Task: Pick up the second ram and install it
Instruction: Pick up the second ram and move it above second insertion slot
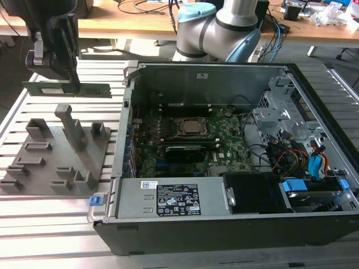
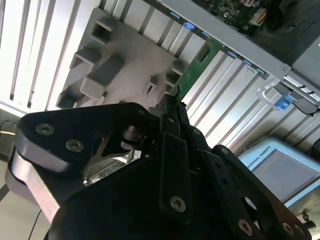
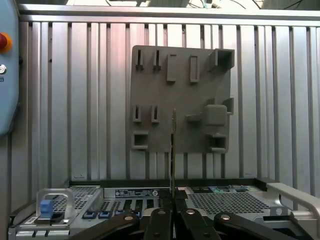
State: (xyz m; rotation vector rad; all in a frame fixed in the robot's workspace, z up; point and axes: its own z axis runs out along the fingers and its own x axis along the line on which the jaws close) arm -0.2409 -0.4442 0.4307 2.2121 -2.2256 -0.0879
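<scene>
Green flat second ram (image 1: 92,89) clamped edge-on in black hand (image 1: 74,83), fingers closed tight, over grey moulded holder plate (image 1: 98,154), slatted metal worktop (image 1: 45,224).

Light even, diffuse, daytime-bright. Table (image 2: 20,55) slats blow out to white glare in second wrist view. There gripper (image 2: 172,105) clamping second ram (image 2: 192,75) near-black, underexposed (close foreground, soft). Computer case (image 1: 196,78) interior dimmer, shaded by own walls. Holder tray (image 1: 53,159) blocks cast short soft shadows.
</scene>
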